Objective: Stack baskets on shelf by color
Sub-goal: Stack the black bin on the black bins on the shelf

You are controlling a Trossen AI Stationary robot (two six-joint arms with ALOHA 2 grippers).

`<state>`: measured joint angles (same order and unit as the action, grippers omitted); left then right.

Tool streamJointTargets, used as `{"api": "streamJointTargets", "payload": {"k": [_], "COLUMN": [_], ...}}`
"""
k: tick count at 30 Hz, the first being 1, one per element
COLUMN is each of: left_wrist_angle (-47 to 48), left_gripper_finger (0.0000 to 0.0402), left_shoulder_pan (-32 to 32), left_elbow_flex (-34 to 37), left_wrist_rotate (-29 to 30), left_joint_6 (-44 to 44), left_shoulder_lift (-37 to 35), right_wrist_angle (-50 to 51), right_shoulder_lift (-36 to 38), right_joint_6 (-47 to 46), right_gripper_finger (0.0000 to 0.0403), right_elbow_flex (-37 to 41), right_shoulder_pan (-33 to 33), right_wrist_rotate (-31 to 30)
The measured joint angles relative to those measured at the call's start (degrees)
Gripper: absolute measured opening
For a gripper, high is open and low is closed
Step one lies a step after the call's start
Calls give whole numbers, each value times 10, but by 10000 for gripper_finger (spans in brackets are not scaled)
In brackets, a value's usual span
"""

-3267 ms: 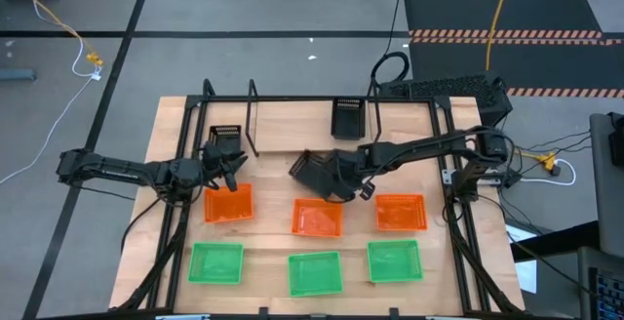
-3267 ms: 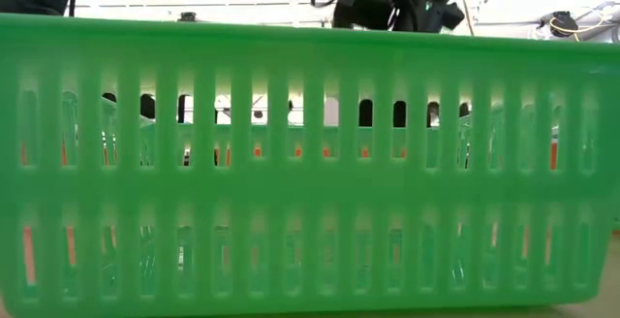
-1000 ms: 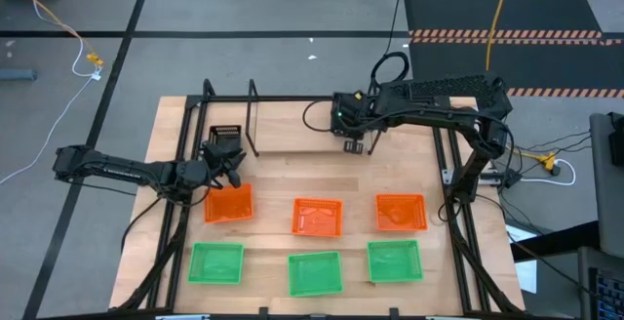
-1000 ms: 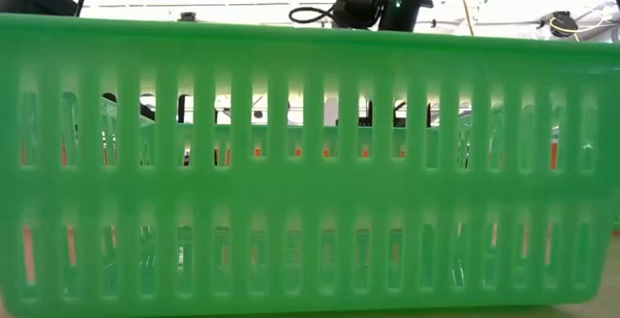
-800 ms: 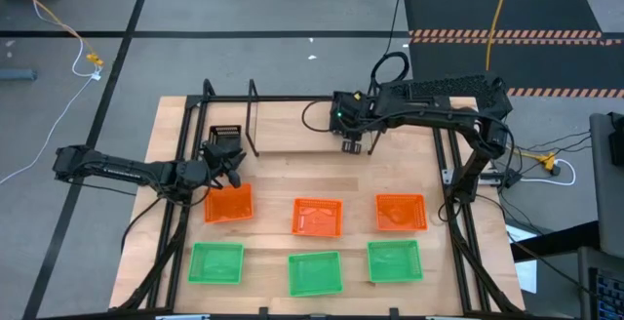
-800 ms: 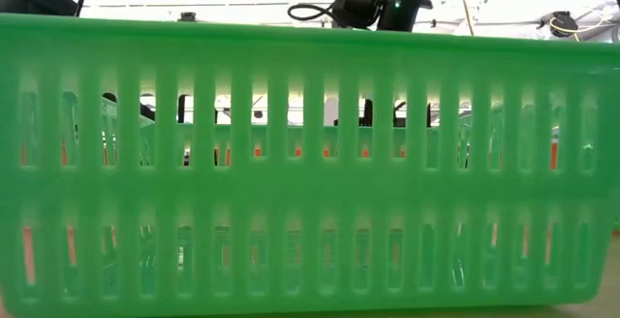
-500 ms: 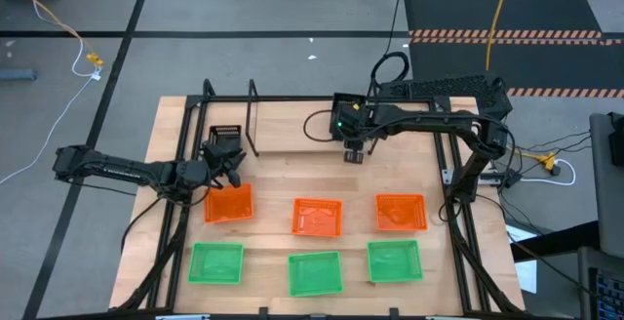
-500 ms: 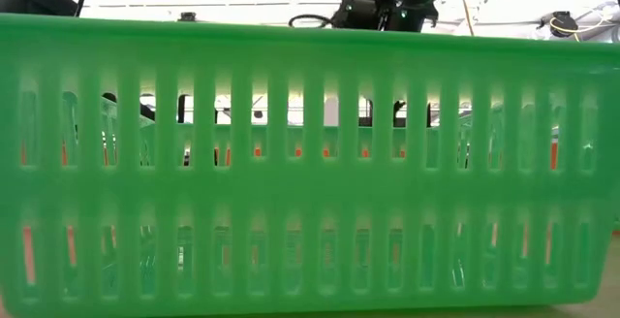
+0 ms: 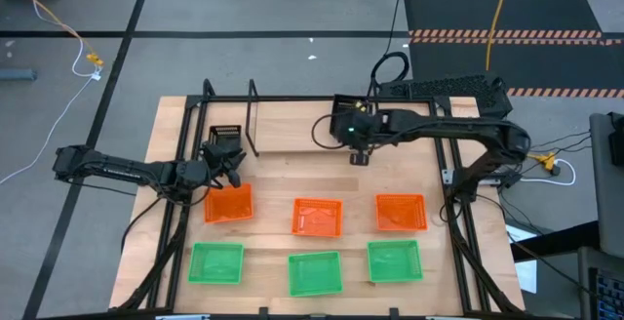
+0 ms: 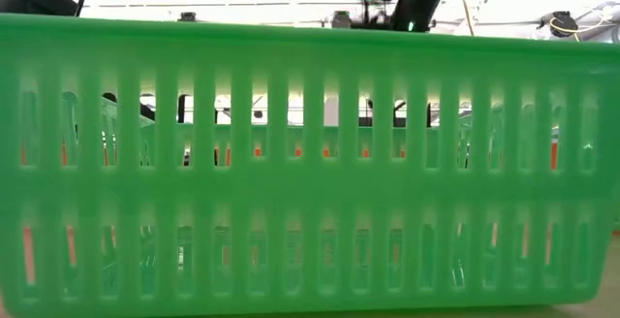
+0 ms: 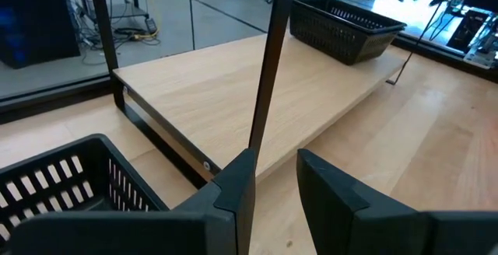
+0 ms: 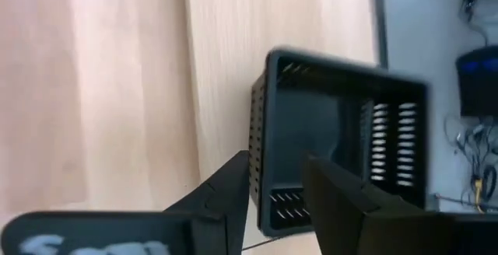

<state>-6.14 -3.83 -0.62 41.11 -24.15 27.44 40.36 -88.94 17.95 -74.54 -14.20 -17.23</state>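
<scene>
A black basket [image 12: 342,130] sits on the shelf [image 9: 292,125], at its right part; the left wrist view shows this black basket [image 11: 342,26] at the board's far end. My right gripper [image 12: 276,165] hovers open above the basket's near wall, clear of it; the high view has my right gripper [image 9: 359,156] over the basket. A second black basket [image 9: 226,135] rests on the table at the shelf's left end. Beside it my left gripper [image 11: 276,162] is open with nothing between its fingers. Three orange baskets [image 9: 318,217] and three green baskets [image 9: 315,273] lie in two rows.
A thin black hoop upright [image 11: 268,68] rises from the shelf just beyond my left gripper. The wall of the middle green basket [image 10: 310,163] fills the low view. Bare wood lies between the shelf and the orange row.
My right gripper has risen from over the middle of the table and moved over the black basket on the shelf. The basket stays on the shelf.
</scene>
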Motion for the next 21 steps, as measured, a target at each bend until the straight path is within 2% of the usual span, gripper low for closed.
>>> {"api": "streamJointTargets", "payload": {"k": [3,6,9,13,18,21], "left_wrist_angle": [5,21,38,140,341,431], "left_gripper_finger": [97,97,97,98,128,163], "left_shoulder_pan": [0,0,0,1,0,0], "left_elbow_flex": [0,0,-7,-62,-159,-208], "left_wrist_rotate": [0,0,0,-29,-122,-139], "left_joint_6": [1,-22,-51,-61,-74,-91], "left_shoulder_lift": [0,-2,-2,0,39,83], "right_wrist_angle": [-39,-145,-304,-500,-562,-545], "right_shoulder_lift": [37,70,100,126,163,186], "right_joint_6": [-36,-65,-66,-64,-65,-62], "right_gripper_finger": [111,111,111,111,112,112], "right_elbow_flex": [4,49,134,230,279,279], "right_shoulder_pan": [9,22,39,50,55,54], "right_wrist_rotate": [51,85,85,85,86,85]}}
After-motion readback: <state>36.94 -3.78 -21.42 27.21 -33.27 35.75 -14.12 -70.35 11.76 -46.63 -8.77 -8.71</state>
